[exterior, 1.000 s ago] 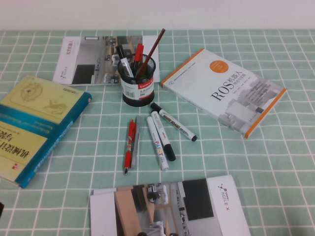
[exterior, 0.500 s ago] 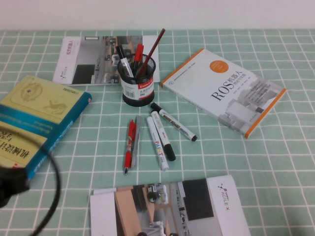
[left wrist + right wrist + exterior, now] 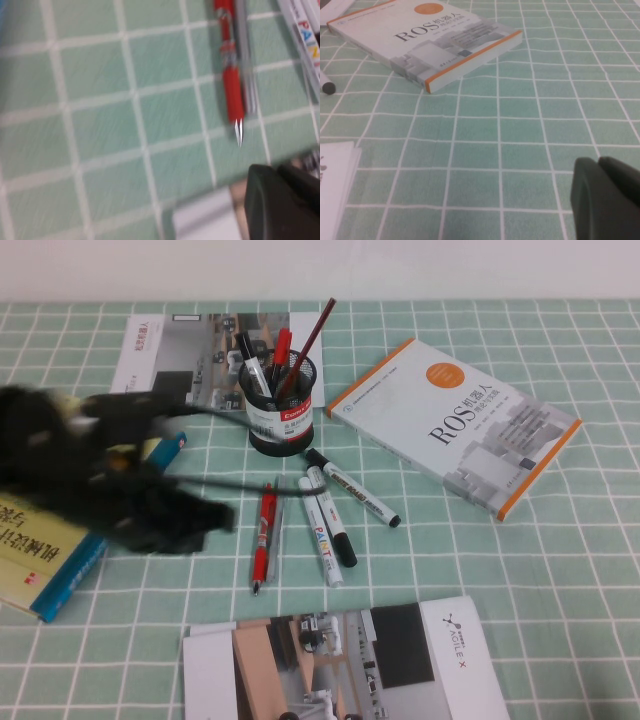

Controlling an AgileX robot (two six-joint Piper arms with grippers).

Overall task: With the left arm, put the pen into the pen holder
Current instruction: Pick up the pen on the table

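Note:
The red pen (image 3: 264,535) lies flat on the green checked cloth, with a grey pen (image 3: 278,525) close along its right side. The black mesh pen holder (image 3: 281,405) stands upright behind them with several pens in it. My left arm is a black blur over the left of the table. Its left gripper (image 3: 200,525) is just left of the red pen and apart from it. In the left wrist view the red pen (image 3: 229,65) and the grey pen (image 3: 246,60) lie ahead of the left gripper (image 3: 282,200). My right gripper (image 3: 607,197) shows in the right wrist view, low over bare cloth.
Three white markers (image 3: 322,530) lie right of the pens. A teal and yellow book (image 3: 30,565) lies under the left arm. A ROS book (image 3: 455,425) is at the right, also seen in the right wrist view (image 3: 425,35). Brochures lie at the back (image 3: 165,345) and front (image 3: 340,665).
My left arm has swept in from the lower left corner, across the teal book, toward the pens. The pens, the holder and the books have not moved.

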